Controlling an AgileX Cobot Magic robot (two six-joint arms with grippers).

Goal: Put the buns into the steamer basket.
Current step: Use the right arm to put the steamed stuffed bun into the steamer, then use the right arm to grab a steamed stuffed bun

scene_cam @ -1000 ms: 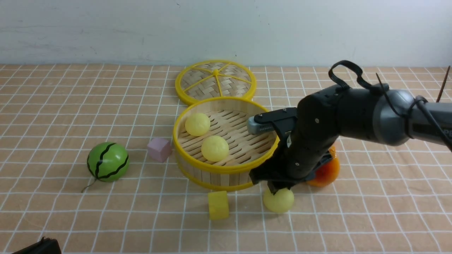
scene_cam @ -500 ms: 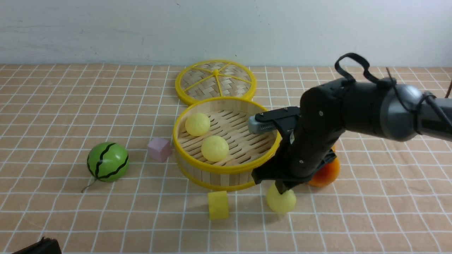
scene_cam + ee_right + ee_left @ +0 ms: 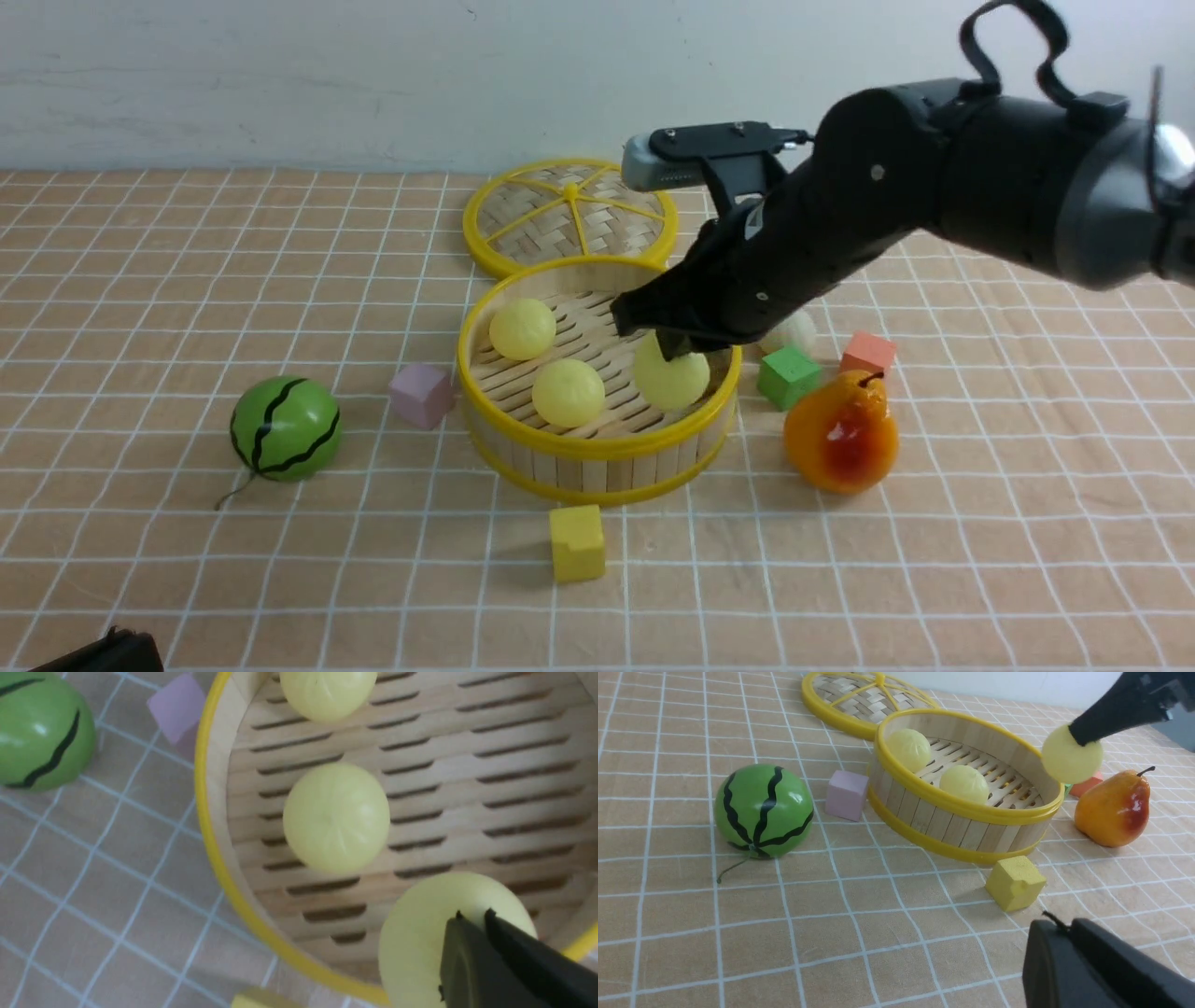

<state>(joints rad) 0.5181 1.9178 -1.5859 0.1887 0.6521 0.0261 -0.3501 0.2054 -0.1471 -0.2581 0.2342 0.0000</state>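
Note:
The steamer basket (image 3: 597, 451) stands mid-table with two pale yellow buns (image 3: 522, 329) (image 3: 568, 392) on its slatted floor. My right gripper (image 3: 674, 353) is shut on a third pale yellow bun (image 3: 674, 381) and holds it above the basket's right side, inside the rim. The right wrist view shows the gripper (image 3: 472, 917) pinching that bun (image 3: 420, 947) over the slats, next to a resting bun (image 3: 336, 816). The off-white bun (image 3: 792, 331) lies on the table right of the basket, partly behind my arm. My left gripper (image 3: 1057, 926) is shut and empty, low at the near left.
The flat woven lid (image 3: 569, 210) lies behind the basket. A watermelon ball (image 3: 285, 427) and pink cube (image 3: 422, 394) sit left of it, a yellow cube (image 3: 577, 541) in front. A green cube (image 3: 789, 375), an orange cube (image 3: 868, 353) and a pear (image 3: 842, 431) sit to the right.
My right gripper has lifted the bun off the table in front of the basket and carried it up and back over the rim. The pear, cubes and off-white bun are now uncovered.

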